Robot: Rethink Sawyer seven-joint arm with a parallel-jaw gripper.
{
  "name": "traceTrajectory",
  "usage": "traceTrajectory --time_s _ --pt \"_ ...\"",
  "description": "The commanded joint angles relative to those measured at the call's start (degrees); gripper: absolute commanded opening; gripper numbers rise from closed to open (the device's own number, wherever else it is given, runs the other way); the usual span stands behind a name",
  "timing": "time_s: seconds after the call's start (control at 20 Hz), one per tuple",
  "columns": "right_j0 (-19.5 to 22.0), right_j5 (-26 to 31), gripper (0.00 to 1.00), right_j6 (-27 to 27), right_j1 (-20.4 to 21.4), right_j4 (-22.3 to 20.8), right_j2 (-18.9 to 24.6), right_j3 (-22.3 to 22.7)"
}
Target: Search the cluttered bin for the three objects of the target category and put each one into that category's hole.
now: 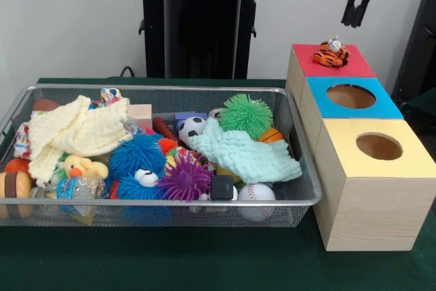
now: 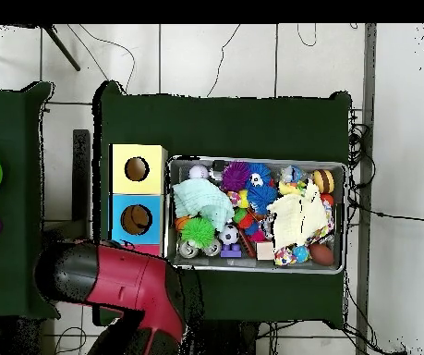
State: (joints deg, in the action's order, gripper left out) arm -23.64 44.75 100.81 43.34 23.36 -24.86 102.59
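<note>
A small orange striped tiger toy [image 1: 331,52] lies on the red-topped box [image 1: 354,67], the farthest of three wooden boxes. My gripper [image 1: 354,24] hangs in the air just above and behind it, closed and holding nothing. The blue-topped box [image 1: 388,107] and the yellow-topped box [image 1: 409,161] each show a round hole. The wire bin [image 1: 157,89] to their left is full of toys. In the overhead view my red arm [image 2: 132,282] covers the red box and hides the gripper.
The bin holds a green spiky ball [image 1: 246,115], mint cloth [image 1: 248,155], soccer ball [image 1: 192,127], baseball [image 1: 257,193], purple spiky ball [image 1: 184,178], blue furry toy [image 1: 136,155], yellow cloth [image 1: 75,131] and a duck [image 1: 82,166]. A second green table [image 2: 3,185] stands beside this one.
</note>
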Motion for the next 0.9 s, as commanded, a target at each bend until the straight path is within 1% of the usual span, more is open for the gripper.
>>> traceTrajectory --time_s 0.05,0.25,0.35,0.6,0.8,0.9 --pt "1.8 -0.5 0.00 9.1 -1.1 -5.0 0.6 2.6" --pt "2.6 -0.3 0.00 7.5 -1.0 -6.2 0.3 2.9" --pt "3.1 -1.1 0.00 6.8 -0.4 -6.5 0.4 4.2" --pt "3.7 -1.9 0.00 7.0 1.1 -7.0 0.7 6.8" --pt "4.0 -2.2 0.00 7.0 1.4 -8.0 0.8 7.2" --pt "4.0 -3.8 0.00 7.3 1.5 -8.0 1.4 8.4"
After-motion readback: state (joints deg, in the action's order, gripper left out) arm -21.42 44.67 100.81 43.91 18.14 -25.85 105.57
